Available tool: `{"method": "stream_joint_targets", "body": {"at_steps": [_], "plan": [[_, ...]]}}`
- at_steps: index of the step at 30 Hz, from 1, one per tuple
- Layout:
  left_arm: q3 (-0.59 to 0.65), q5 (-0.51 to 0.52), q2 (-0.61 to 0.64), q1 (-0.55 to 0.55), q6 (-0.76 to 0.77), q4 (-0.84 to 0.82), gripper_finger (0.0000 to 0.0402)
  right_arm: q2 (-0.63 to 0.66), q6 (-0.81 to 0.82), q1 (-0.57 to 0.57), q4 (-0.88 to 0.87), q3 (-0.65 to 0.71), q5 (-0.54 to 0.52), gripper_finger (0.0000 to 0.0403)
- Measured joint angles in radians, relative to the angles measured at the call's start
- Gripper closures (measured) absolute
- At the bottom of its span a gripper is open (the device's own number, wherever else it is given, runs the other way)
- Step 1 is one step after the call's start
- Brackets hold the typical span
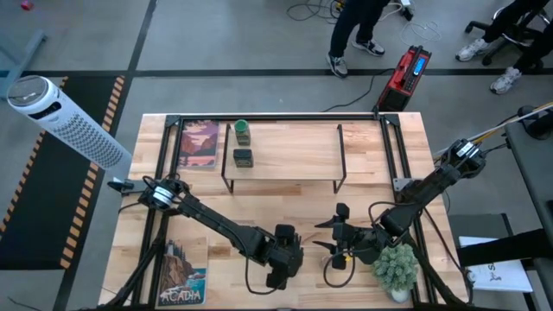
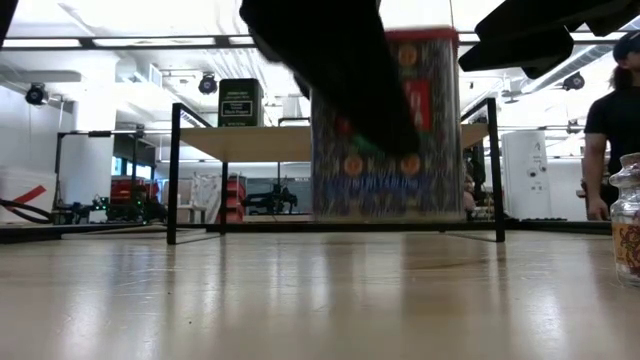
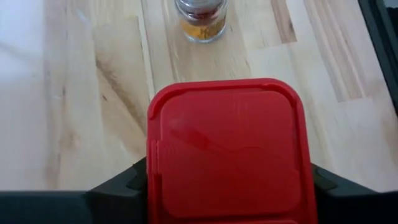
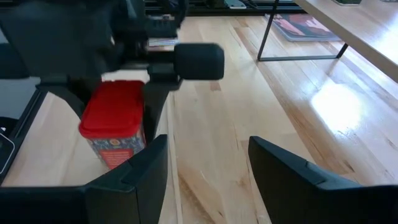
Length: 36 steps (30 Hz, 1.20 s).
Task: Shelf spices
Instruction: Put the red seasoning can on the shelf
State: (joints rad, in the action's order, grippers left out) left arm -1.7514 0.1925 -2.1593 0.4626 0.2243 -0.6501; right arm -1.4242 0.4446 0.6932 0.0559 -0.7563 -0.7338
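Red-lidded boxy tin [image 4: 114,130] sits clamped between the left gripper's [image 3: 227,180] fingers at the tabletop's [image 1: 285,207] six o'clock edge, well short of the light-wood shelf [image 1: 289,155] (twelve o'clock). The right gripper [image 4: 208,174], fingers spread empty, hovers close; swinging could clip it.

The shelf [image 1: 285,164] is standing at the table's far side, carrying the green-lidded jar [image 1: 242,131] and the dark olive tin [image 1: 243,157] on its left end. The red-lidded tin [image 3: 229,146] is held above the table by the left gripper before the shelf, the small glass jar [image 3: 201,18] just beside it.
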Motion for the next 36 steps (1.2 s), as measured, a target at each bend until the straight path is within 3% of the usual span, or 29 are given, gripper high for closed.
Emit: {"method": "stream_joint_targets", "body": {"at_steps": [16,24,36], "plan": [[-0.245,0.012,0.000,-0.030,-0.087,-0.355,0.0198,0.000,0.000,0.000,0.000,0.000,0.000,0.0204],[-0.424,0.120,0.007,-0.085,-0.140,-0.555,0.0198,0.000,0.000,0.000,0.000,0.000,0.001,0.0204],[-0.454,0.166,0.201,-0.233,-0.198,-0.559,0.0198,0.000,-0.001,0.000,0.000,0.000,0.008,0.0204]]}}
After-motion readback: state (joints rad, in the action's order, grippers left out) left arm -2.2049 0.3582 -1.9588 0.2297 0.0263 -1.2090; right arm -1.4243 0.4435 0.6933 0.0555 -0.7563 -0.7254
